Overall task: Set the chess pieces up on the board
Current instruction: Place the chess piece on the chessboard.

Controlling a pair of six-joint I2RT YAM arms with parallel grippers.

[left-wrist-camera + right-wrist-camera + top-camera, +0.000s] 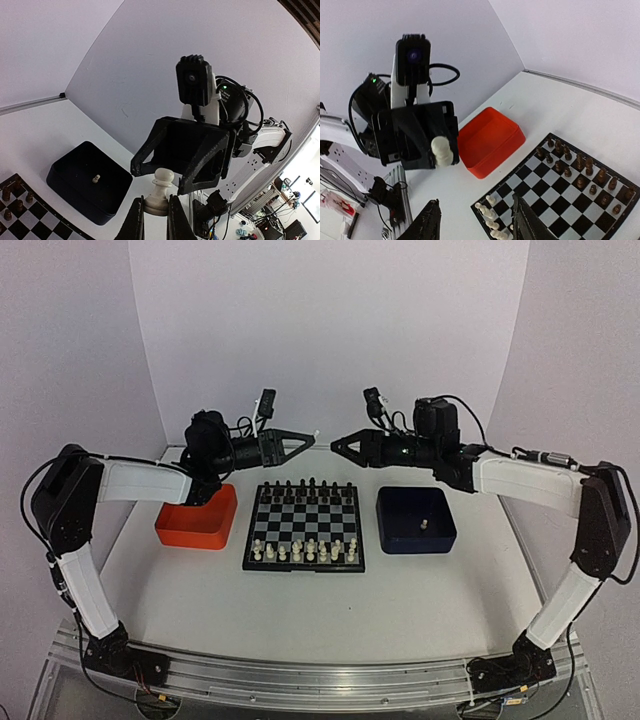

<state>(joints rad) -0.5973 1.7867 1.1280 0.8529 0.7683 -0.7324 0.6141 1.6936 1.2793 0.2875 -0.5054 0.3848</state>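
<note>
Nearest along the board (pixel 305 522), the chess pieces (pixel 305 553) are standing upright in its two closest rows, cream-white against the black and light-grey squares. Left of the board, just beside its border, an orange tray (pixel 190 532) is sitting on the table, and right of the board a dark blue tray (pixel 415 541) is sitting at about the same depth, with one small pale chessman (pixel 424 524) standing upright inside it, apart from its walls. Farther across the board, the black chessmen (pixel 305 488) are lining its two far rows. Past those rows, raised well off the table over or just beyond the board's far side, the two arms are reaching in toward each other, their tips pointing at one another above the board's middle files, near but not touching. Coming in from the board's left, the left gripper (pixel 156 212) is clamping a cream-white chessman (pixel 160 192) by its base between its two fingers (pixel 134 222), the piece standing roughly upright at the fingertips with its round head up. Coming in from the board's right, the right gripper (pixel 477 222) is facing that piece with its jaws standing well apart and nothing between them; its fingers (pixel 432 222) are framing the board's left side and the orange tray in its own wrist view. From the left wrist view the right gripper's spread fingers are sitting just behind the head of the held chessman, without closing on it.
</note>
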